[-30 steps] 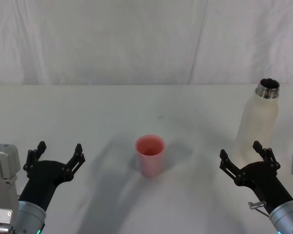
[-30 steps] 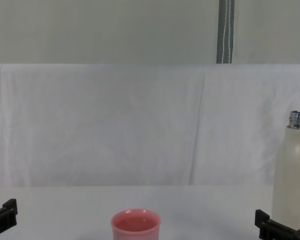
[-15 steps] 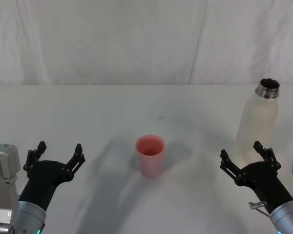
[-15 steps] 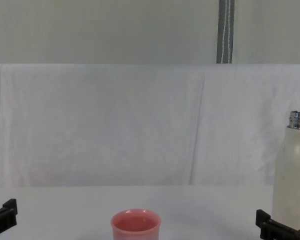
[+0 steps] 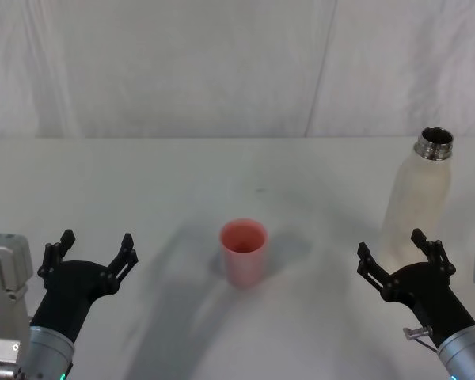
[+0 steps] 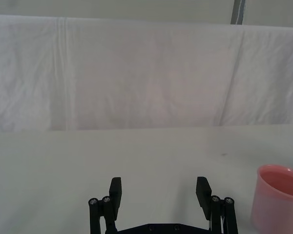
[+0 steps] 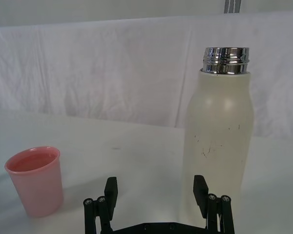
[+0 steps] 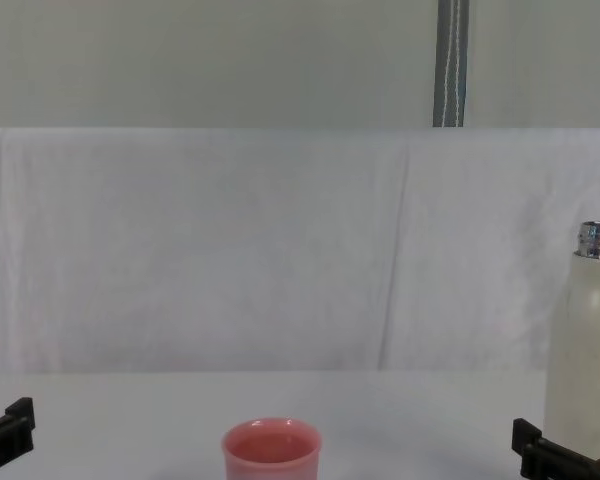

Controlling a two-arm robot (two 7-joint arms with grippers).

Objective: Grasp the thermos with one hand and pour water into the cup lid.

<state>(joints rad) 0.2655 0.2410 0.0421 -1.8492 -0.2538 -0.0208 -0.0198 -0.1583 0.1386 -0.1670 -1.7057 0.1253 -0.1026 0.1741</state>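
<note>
The cream-white thermos (image 5: 419, 194) stands upright and uncapped at the table's right side; its steel neck shows in the right wrist view (image 7: 219, 131) and chest view (image 8: 585, 350). The pink cup lid (image 5: 243, 252) stands upright at mid-table (image 7: 35, 179) (image 6: 277, 199) (image 8: 271, 451). My right gripper (image 5: 400, 249) is open just in front of the thermos, not touching it (image 7: 156, 192). At the near left my left gripper (image 5: 93, 247) (image 6: 159, 192) hovers open over bare table, well left of the cup lid. No water is visible.
A white cloth hangs as a backdrop (image 5: 222, 63) behind the table. A grey pole (image 8: 450, 62) stands behind the backdrop. Bare table lies between the cup lid and the thermos.
</note>
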